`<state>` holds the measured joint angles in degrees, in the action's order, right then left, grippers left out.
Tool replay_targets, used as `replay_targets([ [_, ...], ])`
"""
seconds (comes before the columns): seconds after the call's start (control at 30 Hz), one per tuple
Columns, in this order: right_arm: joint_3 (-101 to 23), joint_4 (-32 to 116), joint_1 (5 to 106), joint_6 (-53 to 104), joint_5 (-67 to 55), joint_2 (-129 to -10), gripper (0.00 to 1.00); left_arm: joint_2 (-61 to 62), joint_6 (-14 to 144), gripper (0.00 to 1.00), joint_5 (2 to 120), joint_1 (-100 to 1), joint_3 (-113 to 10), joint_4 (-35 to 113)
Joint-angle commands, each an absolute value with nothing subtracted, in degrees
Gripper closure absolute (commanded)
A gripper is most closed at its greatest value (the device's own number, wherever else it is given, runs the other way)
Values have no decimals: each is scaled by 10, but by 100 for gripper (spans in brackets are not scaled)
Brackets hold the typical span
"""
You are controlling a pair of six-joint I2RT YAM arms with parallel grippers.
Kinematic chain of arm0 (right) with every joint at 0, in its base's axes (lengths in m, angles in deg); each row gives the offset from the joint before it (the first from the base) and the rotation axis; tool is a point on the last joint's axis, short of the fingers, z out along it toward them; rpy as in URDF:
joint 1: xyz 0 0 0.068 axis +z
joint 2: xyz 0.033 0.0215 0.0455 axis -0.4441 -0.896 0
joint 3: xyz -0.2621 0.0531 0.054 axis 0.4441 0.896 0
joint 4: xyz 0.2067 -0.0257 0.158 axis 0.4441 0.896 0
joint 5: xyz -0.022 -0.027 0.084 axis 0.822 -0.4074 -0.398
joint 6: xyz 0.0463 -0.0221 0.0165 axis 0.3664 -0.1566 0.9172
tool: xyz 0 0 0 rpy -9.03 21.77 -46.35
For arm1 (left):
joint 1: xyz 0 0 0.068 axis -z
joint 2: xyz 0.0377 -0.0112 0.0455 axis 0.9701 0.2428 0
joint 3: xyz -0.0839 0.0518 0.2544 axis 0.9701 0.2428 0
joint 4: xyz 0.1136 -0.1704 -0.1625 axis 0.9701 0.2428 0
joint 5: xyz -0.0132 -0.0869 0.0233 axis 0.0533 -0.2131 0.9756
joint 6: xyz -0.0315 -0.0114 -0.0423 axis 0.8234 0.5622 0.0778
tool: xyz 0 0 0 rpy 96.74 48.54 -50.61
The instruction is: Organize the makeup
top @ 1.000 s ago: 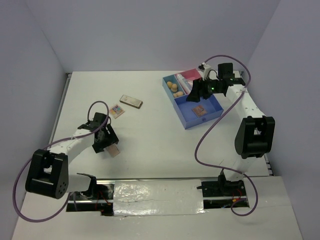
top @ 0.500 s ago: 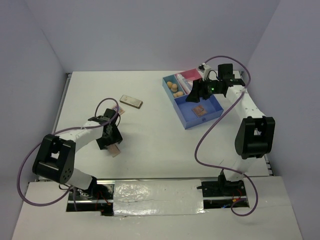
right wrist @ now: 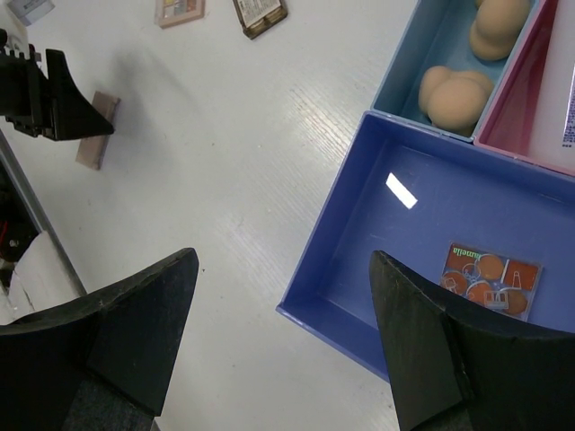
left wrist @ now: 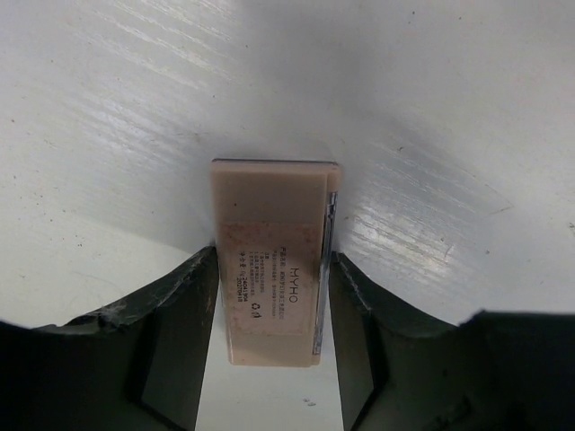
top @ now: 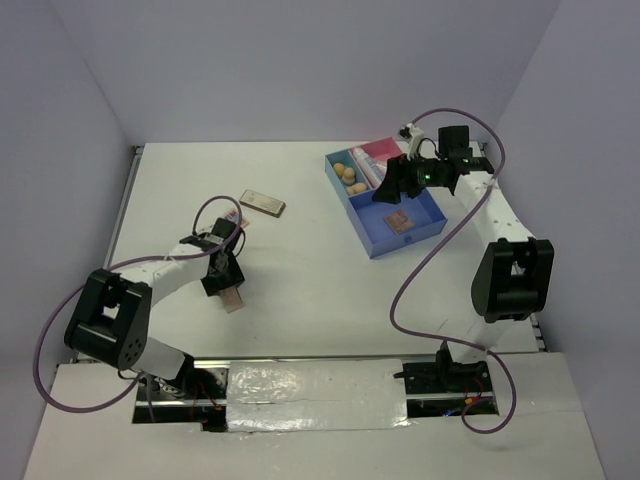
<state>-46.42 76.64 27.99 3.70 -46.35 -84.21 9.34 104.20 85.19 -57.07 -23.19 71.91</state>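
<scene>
Pinkish palette (left wrist: 269, 224): lay flat on the table (top: 300, 180), well left of the divided tray (right wrist: 316, 235) and nearer the arm bases. Judged light, rigid and smooth-cased, best held across its long edges. Left gripper (left wrist: 272, 259) was narrowed to palette width, fingers against both long edges. Right gripper (right wrist: 283, 259) gaped wide and empty over the tray's near-left wall. Bare table lay between palette and tray, whose raised wall would need clearing.

Matt pinkish palette (left wrist: 269, 260), glossy white table (left wrist: 431, 108)
</scene>
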Motion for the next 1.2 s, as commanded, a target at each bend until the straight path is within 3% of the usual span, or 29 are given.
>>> replay_targets([
  [0.0, -472, 753, 281, 37, -472, -812, 16, 89, 1029, 92, 812, -570, -209, 685],
  [0.07, -475, 756, 281, 36, -474, -812, 16, 70, 1005, 100, 782, -566, -223, 666],
  [0.17, -482, 762, 281, 34, -478, -812, 18, 52, 974, 100, 728, -549, -260, 624],
  [0.23, -487, 768, 281, 31, -487, -812, 26, 53, 955, 100, 688, -534, -297, 591],
  [0.27, -492, 769, 280, 30, -491, -814, 32, 56, 952, 100, 672, -528, -310, 579],
  [0.3, -494, 772, 281, 29, -493, -815, 48, 66, 945, 100, 639, -524, -323, 565],
  [0.4, -502, 784, 282, 26, -497, -815, 75, 104, 948, 100, 595, -503, -379, 510],
  [0.5, -504, 790, 280, 25, -487, -809, 97, 164, 969, 100, 550, -478, -448, 454],
  [0.83, -485, 777, 252, 37, -468, -762, 96, 424, 1017, 100, 481, -397, -773, 406],
  [1.17, -461, 765, 236, 46, -472, -742, 95, 563, 1047, 99, 515, -380, -907, 451],
])
